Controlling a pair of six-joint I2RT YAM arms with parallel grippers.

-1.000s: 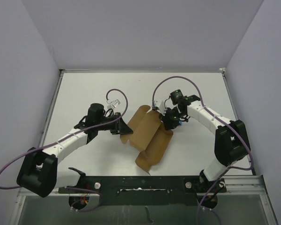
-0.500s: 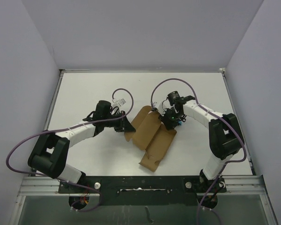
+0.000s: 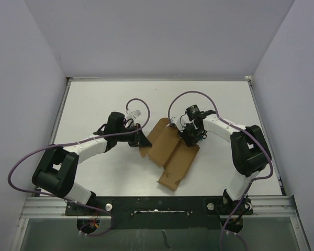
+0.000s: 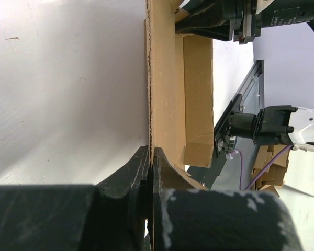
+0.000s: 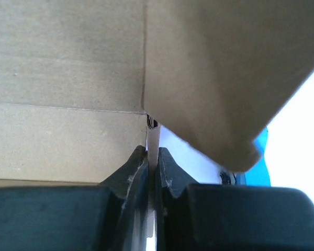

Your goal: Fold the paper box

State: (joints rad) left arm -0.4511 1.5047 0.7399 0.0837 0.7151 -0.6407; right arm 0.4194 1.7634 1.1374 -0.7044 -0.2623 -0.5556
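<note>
The paper box (image 3: 171, 151) is a brown cardboard die-cut piece, partly folded, lying at the table's middle between both arms. My left gripper (image 3: 141, 143) is shut on its left edge flap; in the left wrist view the jaws (image 4: 150, 152) pinch the thin cardboard edge, and the box wall (image 4: 178, 83) runs away from them. My right gripper (image 3: 190, 137) is shut on a flap at the box's upper right; in the right wrist view the fingers (image 5: 152, 154) clamp a thin cardboard tab, with box panels (image 5: 68, 78) filling the view.
The white table (image 3: 94, 104) is walled by pale partitions on the left, back and right. A black rail (image 3: 162, 205) runs along the near edge by the arm bases. Purple cables loop above both wrists.
The left arm swung its elbow inward and the box shifted slightly toward the lower right. The right gripper moved a little left. Both grippers kept their hold on the cardboard.
</note>
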